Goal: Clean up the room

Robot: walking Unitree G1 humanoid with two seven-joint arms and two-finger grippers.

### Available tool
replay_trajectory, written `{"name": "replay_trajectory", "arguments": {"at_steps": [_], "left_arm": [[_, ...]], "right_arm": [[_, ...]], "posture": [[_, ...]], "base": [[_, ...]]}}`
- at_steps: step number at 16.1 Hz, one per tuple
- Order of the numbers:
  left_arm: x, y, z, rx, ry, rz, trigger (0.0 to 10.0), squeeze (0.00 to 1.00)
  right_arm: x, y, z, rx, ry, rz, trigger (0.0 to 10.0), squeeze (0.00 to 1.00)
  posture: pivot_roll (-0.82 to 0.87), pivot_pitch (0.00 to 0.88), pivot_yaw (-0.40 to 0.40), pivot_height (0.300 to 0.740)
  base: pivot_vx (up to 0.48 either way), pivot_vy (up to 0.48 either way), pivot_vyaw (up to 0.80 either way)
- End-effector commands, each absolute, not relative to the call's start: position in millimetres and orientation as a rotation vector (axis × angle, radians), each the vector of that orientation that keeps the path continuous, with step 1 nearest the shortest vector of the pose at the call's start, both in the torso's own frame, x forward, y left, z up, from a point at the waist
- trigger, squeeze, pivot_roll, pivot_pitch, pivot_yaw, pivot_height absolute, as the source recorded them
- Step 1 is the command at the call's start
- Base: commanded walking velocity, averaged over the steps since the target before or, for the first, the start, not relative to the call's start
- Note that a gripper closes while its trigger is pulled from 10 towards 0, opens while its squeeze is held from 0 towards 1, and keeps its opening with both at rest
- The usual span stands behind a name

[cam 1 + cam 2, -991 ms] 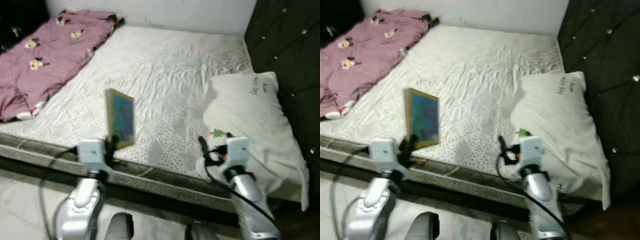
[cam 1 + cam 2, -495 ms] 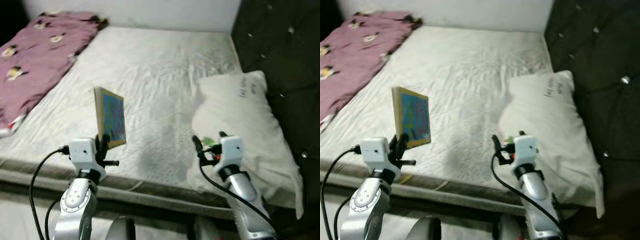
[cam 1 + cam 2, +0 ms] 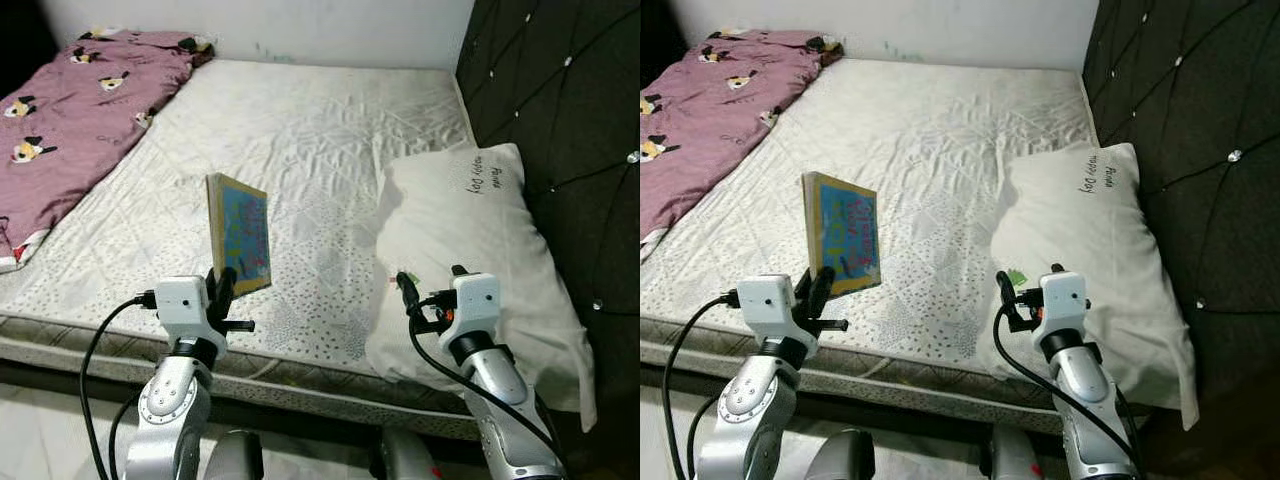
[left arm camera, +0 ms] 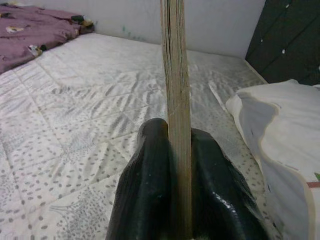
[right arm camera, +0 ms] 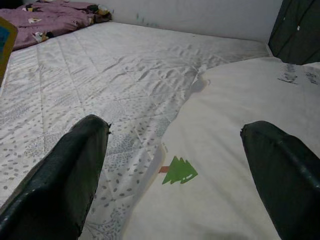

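A thin picture book (image 3: pixel 241 233) with a blue cover and yellow edge stands upright over the front of the mattress (image 3: pixel 300 150), held by its lower edge. My left gripper (image 3: pixel 224 287) is shut on the book (image 4: pixel 176 100), whose page edges rise between the two black fingers (image 4: pixel 150 190). My right gripper (image 3: pixel 431 290) is open above the near corner of a white pillow (image 3: pixel 480 250), with nothing between its fingers (image 5: pixel 75 170). A small green tree label (image 5: pixel 178 170) on the pillow lies between them.
A pink blanket with cartoon prints (image 3: pixel 70 110) is bunched at the far left of the bed. A dark tufted headboard (image 3: pixel 560 110) runs along the right. The mattress front edge (image 3: pixel 300 365) lies just below my grippers, with light floor (image 3: pixel 50 430) beneath.
The camera has shifted, so the whole scene slid in frame. My left gripper still holds the book upright, and the right gripper stays open by the pillow corner.
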State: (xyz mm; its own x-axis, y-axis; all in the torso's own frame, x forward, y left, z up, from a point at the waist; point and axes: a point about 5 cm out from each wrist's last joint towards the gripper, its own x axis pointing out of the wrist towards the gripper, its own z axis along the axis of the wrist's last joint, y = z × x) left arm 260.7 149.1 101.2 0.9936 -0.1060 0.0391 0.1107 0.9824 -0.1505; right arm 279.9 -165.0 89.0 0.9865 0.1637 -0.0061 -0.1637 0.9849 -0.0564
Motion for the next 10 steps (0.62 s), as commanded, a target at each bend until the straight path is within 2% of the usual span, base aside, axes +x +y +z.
{"name": "replay_trajectory", "arguments": {"at_steps": [1, 4, 8, 10], "left_arm": [[261.8, 150.5, 108.4, -0.148, -0.067, -0.109, 10.0, 0.0], [262.0, 150.4, 108.9, -0.148, -0.07, -0.105, 10.0, 0.0], [261.8, 150.8, 111.0, -0.148, -0.088, -0.117, 10.0, 0.0], [261.7, 151.0, 111.2, -0.148, -0.089, -0.117, 10.0, 0.0]], "right_arm": [[279.8, -163.8, 91.1, -0.06, -0.004, 0.169, 10.0, 0.0], [280.6, -162.3, 90.1, -0.062, -0.001, 0.185, 10.0, 0.0], [280.7, -162.3, 89.2, -0.065, 0.0, 0.184, 10.0, 0.0], [281.4, -162.5, 89.1, -0.061, 0.002, 0.185, 10.0, 0.0]], "posture": [[0.03, 0.078, 0.022, 0.604], [0.03, 0.075, 0.02, 0.574], [0.03, 0.07, 0.021, 0.574], [0.03, 0.069, 0.023, 0.574]], "base": [[0.0, 0.0, 0.0], [0.0, 0.0, 0.0], [0.0, 0.0, 0.0], [0.274, 0.0, 0.0]]}}
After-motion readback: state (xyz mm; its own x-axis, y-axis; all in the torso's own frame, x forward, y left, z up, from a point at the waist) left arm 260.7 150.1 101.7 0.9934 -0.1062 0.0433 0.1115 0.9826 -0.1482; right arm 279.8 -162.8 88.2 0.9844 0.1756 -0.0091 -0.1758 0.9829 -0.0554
